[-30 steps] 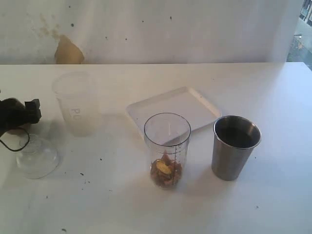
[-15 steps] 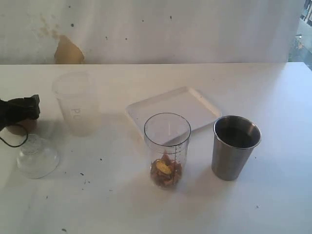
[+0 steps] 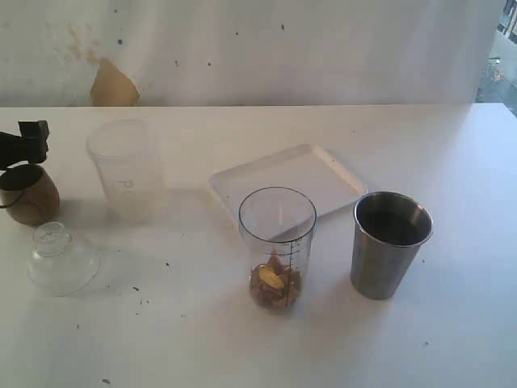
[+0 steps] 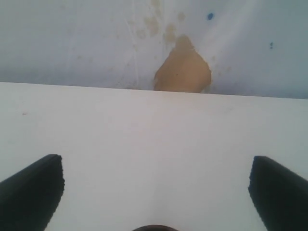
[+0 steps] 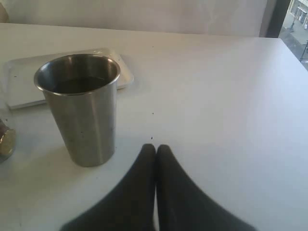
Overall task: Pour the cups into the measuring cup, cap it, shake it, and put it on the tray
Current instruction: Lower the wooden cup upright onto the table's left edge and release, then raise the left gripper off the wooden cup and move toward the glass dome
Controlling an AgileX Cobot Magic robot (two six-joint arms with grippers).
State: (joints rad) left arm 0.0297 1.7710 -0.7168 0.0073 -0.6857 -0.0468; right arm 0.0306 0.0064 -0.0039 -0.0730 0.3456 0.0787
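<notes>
The brown wooden cup (image 3: pixel 30 198) stands upright at the table's far left. My left gripper (image 3: pixel 28 144) hovers just behind and above it, open and holding nothing. In the left wrist view its fingers (image 4: pixel 31 192) are spread wide, with only the cup's rim (image 4: pixel 155 228) showing between them. The measuring cup (image 3: pixel 277 246) stands in the middle with brownish pieces at its bottom. To its right is the steel tumbler (image 3: pixel 389 242), and the white tray (image 3: pixel 299 178) lies behind. My right gripper (image 5: pixel 155 149) is shut and empty, well above the table beside the tumbler (image 5: pixel 82 110).
A frosted plastic cup (image 3: pixel 125 170) stands right of the wooden cup. A clear dome lid (image 3: pixel 60 259) lies in front of the wooden cup. A wall with a tan patch (image 3: pixel 113 85) runs along the table's back edge.
My left gripper has risen and drawn back off the wooden cup, which now stands uncovered on the table. Nothing else has moved.
</notes>
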